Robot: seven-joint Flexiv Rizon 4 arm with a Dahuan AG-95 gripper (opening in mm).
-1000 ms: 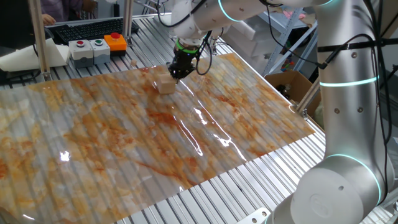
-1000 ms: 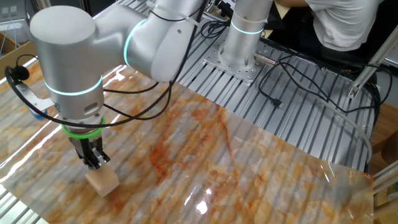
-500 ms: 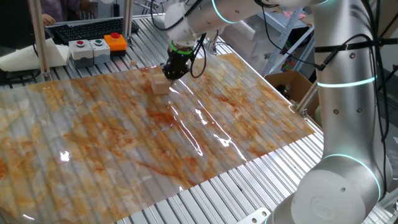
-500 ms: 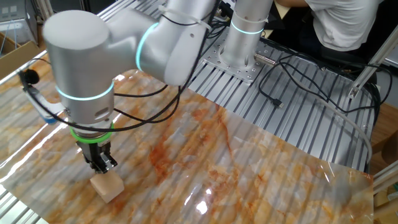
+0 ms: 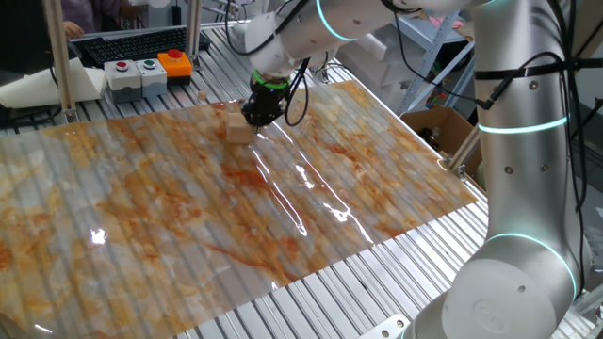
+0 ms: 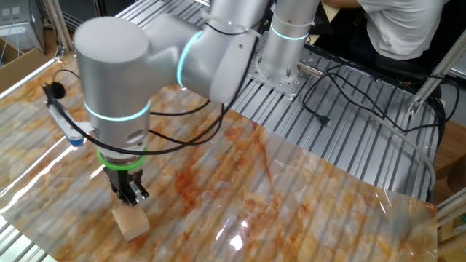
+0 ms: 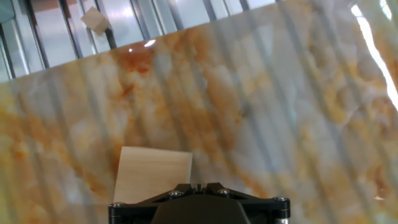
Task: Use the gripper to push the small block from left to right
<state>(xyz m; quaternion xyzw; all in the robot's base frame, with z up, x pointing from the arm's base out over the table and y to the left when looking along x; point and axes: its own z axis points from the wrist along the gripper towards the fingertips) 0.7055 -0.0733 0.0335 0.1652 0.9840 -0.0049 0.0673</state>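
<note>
One small block [image 5: 237, 129] sits on the marbled sheet [image 5: 283, 217] over the slatted tabletop [image 5: 396, 282], far side near the button box [image 5: 147, 70]. End effector [image 6: 131, 195] tip is right against it, fingers look pressed together, not clamped on anything.

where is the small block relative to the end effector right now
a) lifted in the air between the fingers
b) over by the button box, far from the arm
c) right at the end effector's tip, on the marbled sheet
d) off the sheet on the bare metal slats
c: the small block rests on the marbled sheet directly against the tip of the end effector; the hand view shows the same.
</note>
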